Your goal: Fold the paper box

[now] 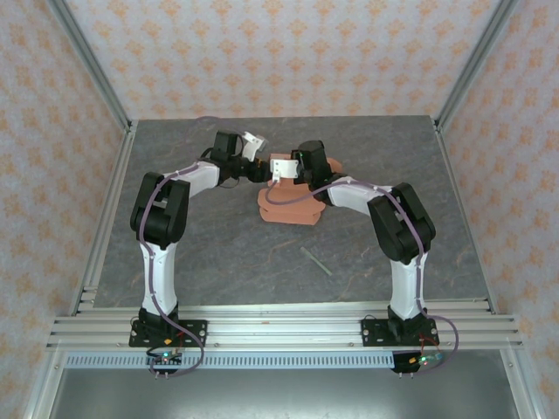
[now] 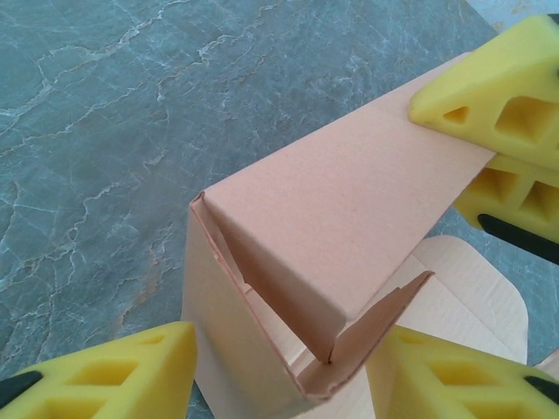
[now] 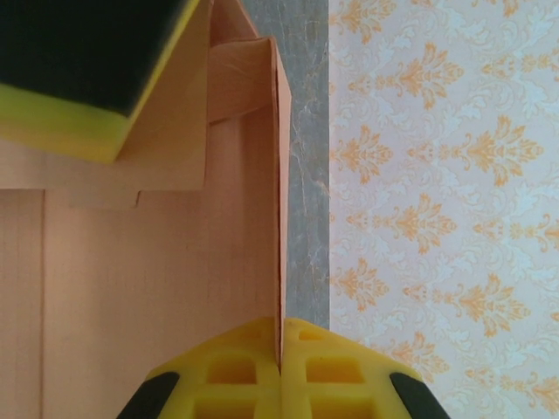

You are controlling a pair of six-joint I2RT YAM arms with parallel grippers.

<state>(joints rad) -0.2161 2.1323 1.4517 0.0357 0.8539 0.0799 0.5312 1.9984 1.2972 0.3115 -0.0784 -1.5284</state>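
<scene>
Paper box of salmon-orange thin card [image 2: 323, 227]: your right fingers [image 3: 236, 371] are clamped tight on the edge of one raised wall, likely to hold that crease upright. Your left fingers [image 2: 122, 371] stand about half open astride the folded corner, and I cannot tell whether they press it. The box rests near the middle of the grey marbled table [image 1: 218, 262], towards its far edge.

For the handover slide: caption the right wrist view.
Right gripper pinches an upright wall of the paper box, seen edge-on.
</scene>
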